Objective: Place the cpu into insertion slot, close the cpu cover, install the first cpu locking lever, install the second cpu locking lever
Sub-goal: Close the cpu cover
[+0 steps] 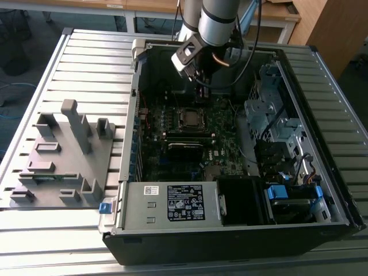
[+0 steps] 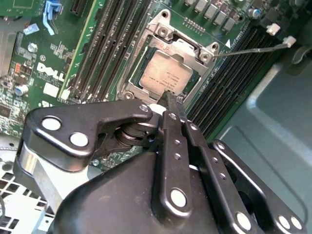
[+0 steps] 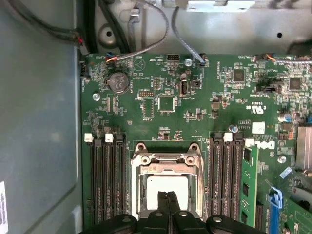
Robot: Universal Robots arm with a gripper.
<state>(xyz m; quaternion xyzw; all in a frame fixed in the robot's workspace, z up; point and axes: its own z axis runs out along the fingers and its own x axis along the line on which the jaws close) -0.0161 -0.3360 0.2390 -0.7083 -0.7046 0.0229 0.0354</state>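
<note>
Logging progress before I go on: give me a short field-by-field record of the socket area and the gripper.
cpu: lies flat on the green motherboard, silver top showing
cpu cover: down around the cpu, which shows through its cut-out
locking lever: thin rod juts out from the cover's corner over the memory slots; looks unlatched
gripper: shut, holding nothing, tips at the cover's edge beside the cpu
contact: cannot tell whether the tips touch the cover
</note>
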